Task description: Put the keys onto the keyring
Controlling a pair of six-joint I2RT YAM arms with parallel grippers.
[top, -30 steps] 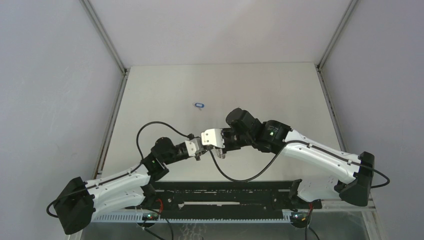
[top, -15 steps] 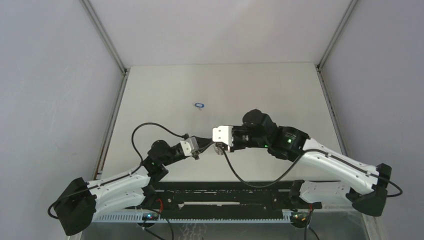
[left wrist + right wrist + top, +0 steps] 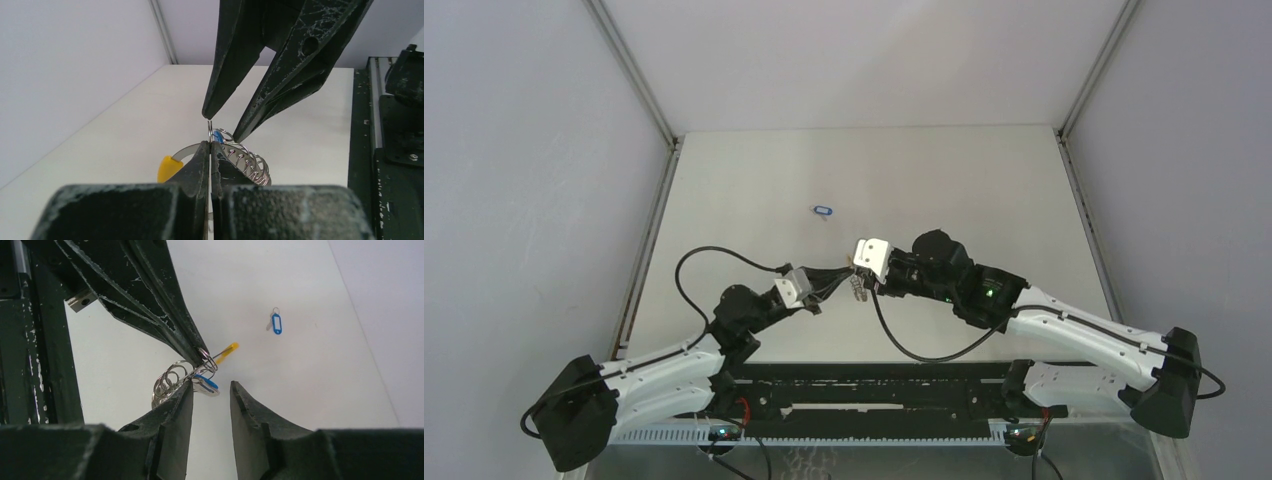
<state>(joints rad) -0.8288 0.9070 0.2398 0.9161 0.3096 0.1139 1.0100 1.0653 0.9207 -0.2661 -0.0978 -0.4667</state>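
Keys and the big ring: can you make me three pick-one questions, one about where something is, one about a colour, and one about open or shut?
1. Where is the loose key?
A) lying on the table
B) in a box
C) under a cup

2. What colour is its tag?
A) red
B) blue
C) green

3. How is the left gripper?
A) wide open
B) shut on the keyring
C) out of sight

Answers:
1 A, it lies by itself on the table.
2 B, the right wrist view shows the tag is blue.
3 B, its fingers pinch the thin ring wire with no gap between them.
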